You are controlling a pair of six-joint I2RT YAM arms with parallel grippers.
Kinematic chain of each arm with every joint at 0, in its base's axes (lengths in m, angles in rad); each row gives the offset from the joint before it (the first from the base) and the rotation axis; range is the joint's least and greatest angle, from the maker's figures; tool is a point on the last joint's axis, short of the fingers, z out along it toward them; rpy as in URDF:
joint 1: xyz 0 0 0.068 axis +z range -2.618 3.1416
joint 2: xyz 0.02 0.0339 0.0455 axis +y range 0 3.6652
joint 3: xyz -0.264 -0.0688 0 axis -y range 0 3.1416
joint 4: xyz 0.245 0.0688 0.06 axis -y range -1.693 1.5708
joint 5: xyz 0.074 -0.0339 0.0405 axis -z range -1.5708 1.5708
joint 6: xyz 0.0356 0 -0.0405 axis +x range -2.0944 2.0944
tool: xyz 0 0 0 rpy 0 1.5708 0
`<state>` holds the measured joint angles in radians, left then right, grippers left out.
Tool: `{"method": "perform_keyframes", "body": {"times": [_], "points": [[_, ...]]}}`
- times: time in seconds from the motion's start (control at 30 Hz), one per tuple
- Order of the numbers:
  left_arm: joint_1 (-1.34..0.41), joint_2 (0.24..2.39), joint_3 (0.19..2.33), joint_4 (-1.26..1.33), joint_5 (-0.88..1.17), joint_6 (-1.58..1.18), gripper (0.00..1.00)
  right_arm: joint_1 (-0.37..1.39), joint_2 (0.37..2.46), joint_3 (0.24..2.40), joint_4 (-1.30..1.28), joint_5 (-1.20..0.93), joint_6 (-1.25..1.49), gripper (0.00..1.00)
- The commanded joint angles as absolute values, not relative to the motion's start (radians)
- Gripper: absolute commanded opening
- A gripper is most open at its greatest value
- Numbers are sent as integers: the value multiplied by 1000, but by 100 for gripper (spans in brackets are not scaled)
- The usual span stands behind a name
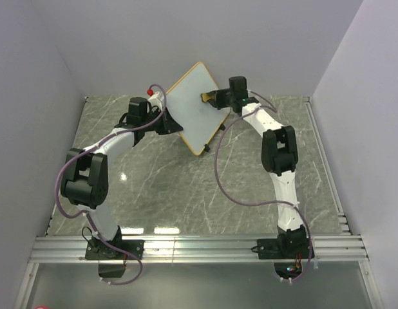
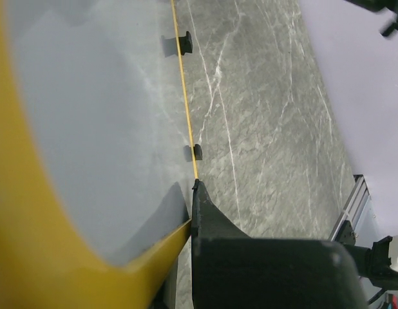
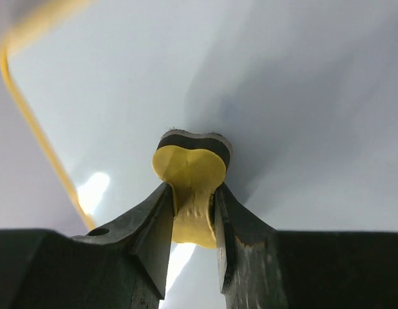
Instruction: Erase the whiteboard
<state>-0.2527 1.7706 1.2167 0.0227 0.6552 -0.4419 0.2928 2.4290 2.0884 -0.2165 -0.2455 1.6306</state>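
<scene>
The whiteboard (image 1: 194,109), white with a thin yellow-orange rim, stands tilted at the back middle of the table; its face shows no marks. My left gripper (image 1: 167,121) is shut on its left edge. In the left wrist view the board's face (image 2: 89,116) and rim (image 2: 31,244) fill the left side, with my left gripper (image 2: 190,215) clamped on the rim. My right gripper (image 1: 215,98) is shut on the small yellow eraser (image 1: 207,97). In the right wrist view the eraser (image 3: 189,170) sits between the jaws of my right gripper (image 3: 193,196), its dark pad pressed flat on the board (image 3: 289,77).
Two small black clips (image 2: 185,44) of the wire stand show along the board's edge, and a thin purple cable (image 1: 219,132) shows by its right side. A white part with a red tip (image 1: 151,91) is fixed to the left gripper's arm. An aluminium rail (image 1: 199,246) runs along the near edge; walls close in on three sides.
</scene>
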Motion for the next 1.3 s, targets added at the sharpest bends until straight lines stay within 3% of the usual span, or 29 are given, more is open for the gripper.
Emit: {"method": "perform_keyframes", "body": {"times": [0.0, 0.33, 0.7, 0.83, 1.27], "points": [[-342, 1825, 1138, -368, 828, -193, 0, 515, 2456, 1951, -229, -426, 1625, 0], [-353, 1798, 1124, -364, 808, -192, 0, 500, 2355, 1686, -140, -428, 1652, 0], [-365, 1790, 1118, -364, 792, -190, 0, 404, 2224, 1503, -169, -256, 1648, 0], [-367, 1790, 1118, -364, 792, -192, 0, 362, 2236, 1519, -137, -212, 1644, 0], [-370, 1790, 1111, -362, 790, -190, 0, 433, 2450, 1946, -112, -239, 1753, 0]]}}
